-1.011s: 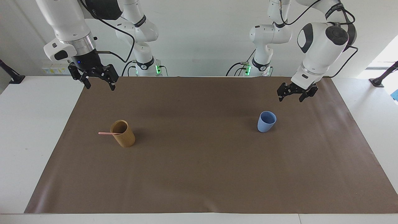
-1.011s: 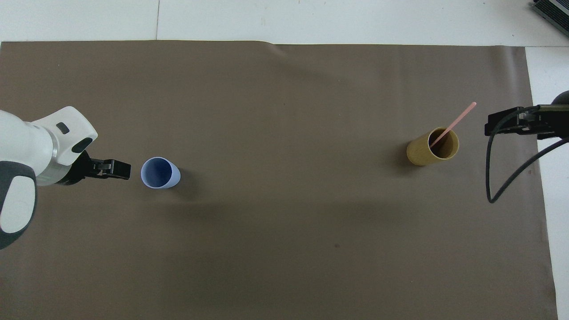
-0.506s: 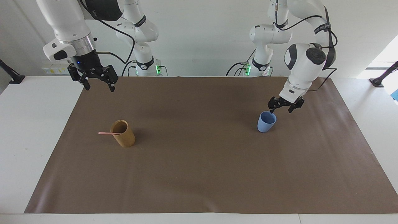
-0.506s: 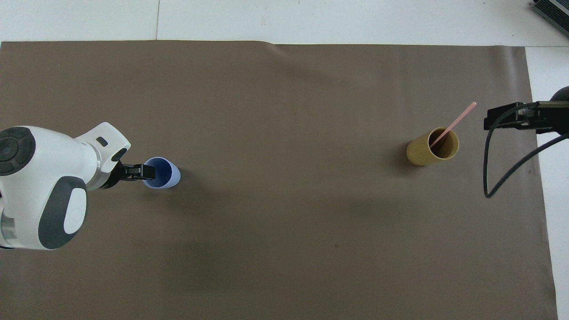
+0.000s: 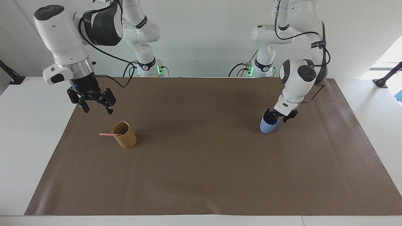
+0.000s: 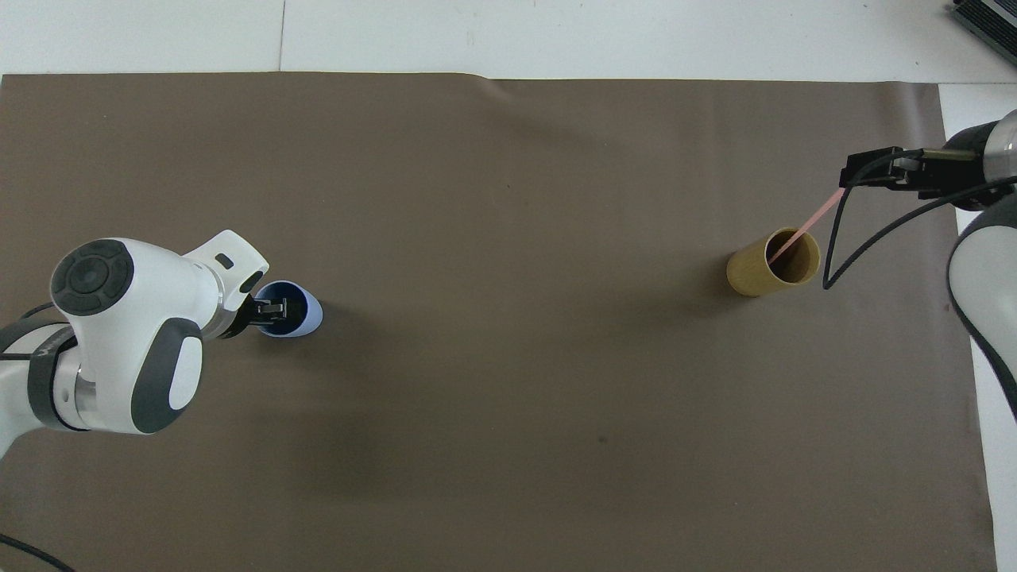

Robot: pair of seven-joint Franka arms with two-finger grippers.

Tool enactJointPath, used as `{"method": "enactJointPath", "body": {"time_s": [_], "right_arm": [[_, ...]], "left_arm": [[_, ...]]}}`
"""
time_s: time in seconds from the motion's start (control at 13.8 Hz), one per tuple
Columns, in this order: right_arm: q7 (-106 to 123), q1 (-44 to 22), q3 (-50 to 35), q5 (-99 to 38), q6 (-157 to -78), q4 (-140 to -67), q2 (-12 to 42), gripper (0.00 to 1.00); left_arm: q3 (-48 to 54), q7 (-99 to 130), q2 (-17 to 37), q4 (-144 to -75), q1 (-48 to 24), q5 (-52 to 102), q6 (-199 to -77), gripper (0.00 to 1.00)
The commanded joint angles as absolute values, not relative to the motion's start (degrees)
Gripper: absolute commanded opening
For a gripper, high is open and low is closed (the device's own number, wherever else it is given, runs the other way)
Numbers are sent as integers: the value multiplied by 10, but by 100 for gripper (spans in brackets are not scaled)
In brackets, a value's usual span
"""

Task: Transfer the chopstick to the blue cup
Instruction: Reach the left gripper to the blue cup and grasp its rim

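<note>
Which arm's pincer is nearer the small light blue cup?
Left. The left pincer is at the small light blue cup rim; the right pincer hangs above the mat near the tan cylindrical cup.
</note>
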State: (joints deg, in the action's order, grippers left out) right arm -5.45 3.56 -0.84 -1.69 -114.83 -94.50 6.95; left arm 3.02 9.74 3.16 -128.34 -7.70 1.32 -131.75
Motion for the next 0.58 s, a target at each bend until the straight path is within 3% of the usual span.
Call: {"method": "enactJointPath", "body": {"time_s": [0.0,0.14,0.51], "right_arm": [[-1,44,-11,-32,-1215,-987,78,100],[67,61,-12,-33,-1243,-1007,74,100],[81,64,-12,-96,-1299,-1057,78,100]], "left_arm": [[22,115,25,-1285,-97,13,-1312,34],[22,118,31,-1255,-96,13,-1253,0],[20,115,27,-1200,-95,12,-1215,0]]}}
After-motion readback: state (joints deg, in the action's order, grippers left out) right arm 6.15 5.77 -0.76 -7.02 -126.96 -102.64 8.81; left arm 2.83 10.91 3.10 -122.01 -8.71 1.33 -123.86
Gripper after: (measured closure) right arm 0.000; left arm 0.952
